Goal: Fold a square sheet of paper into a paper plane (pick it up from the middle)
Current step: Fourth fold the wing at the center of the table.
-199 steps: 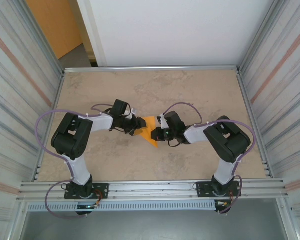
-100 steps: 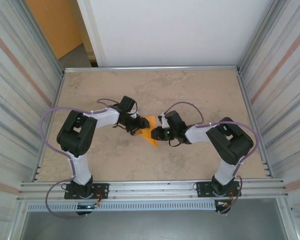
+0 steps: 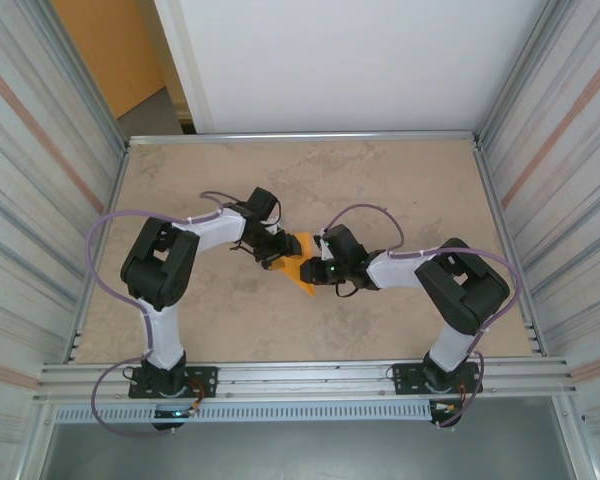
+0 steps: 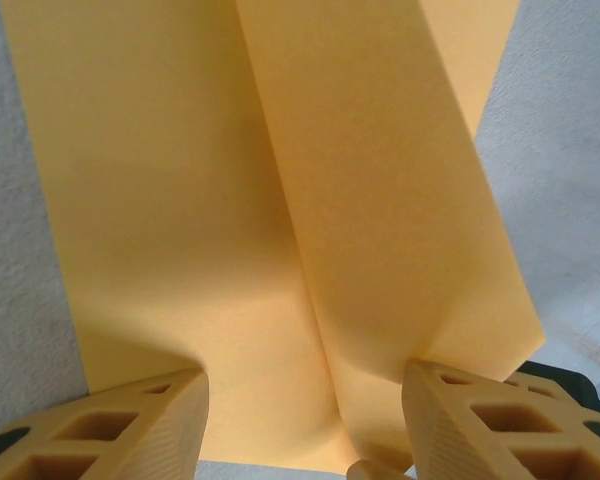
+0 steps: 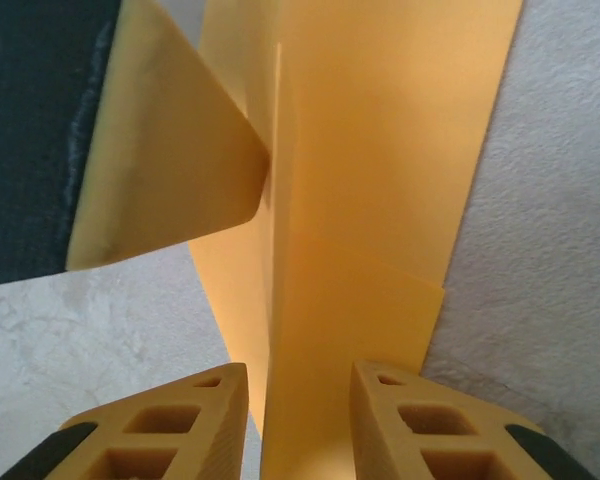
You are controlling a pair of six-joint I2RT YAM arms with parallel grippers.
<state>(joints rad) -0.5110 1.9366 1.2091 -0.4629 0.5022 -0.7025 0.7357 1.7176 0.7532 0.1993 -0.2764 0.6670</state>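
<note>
left hand and right hand gape at the paper; right wrist shows a curled flap.

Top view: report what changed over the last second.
The left arm swung its wrist away from the bases and rightward, toward the paper. The right arm edged left, and its jaws, shut before, parted with the paper between them. The paper stayed where it lay.
</note>
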